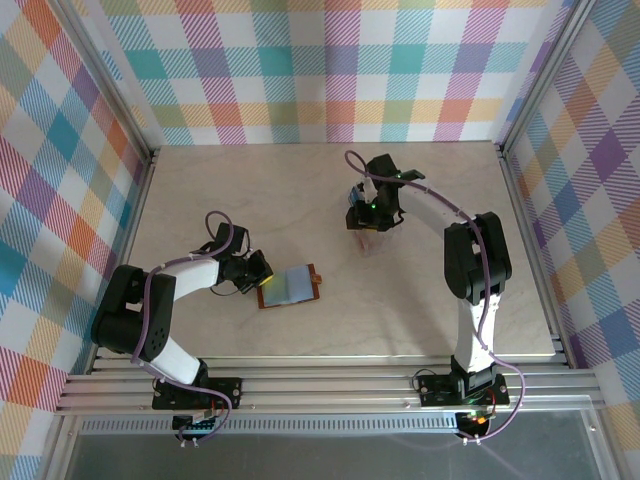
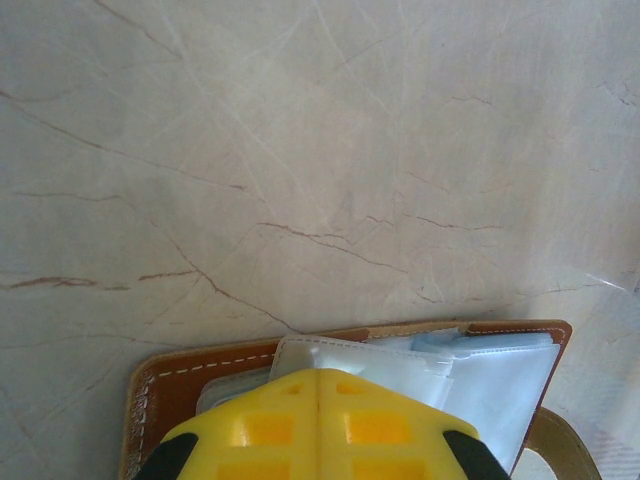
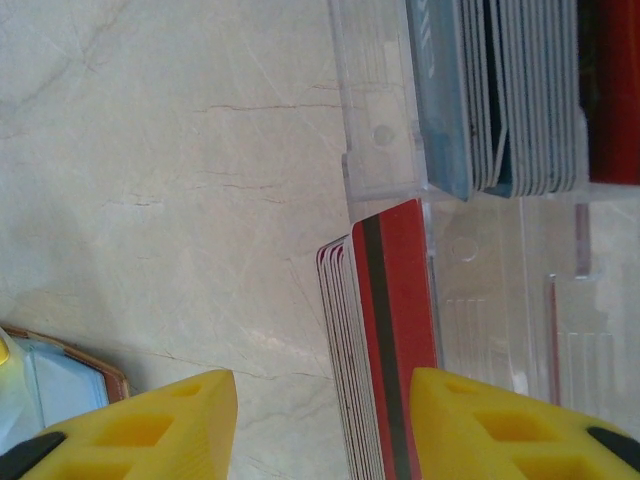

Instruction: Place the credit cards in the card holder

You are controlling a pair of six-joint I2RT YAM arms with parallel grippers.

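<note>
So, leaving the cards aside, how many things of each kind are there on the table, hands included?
card holder: 1
clear tray: 1
robot hands: 2 (left hand, right hand)
Total: 4

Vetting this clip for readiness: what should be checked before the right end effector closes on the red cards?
1. Card holder lying open, pockets up: ok.
2. Left end effector shut, over the holder's pockets: ok.
3. Left end effector pinning the holder down: cannot tell.
4. Right end effector open, red cards between its fingers: ok.
5. Only one card between those fingers: not ok, several stand there.
6. Clear tray clear of the fingers: cannot tell.
</note>
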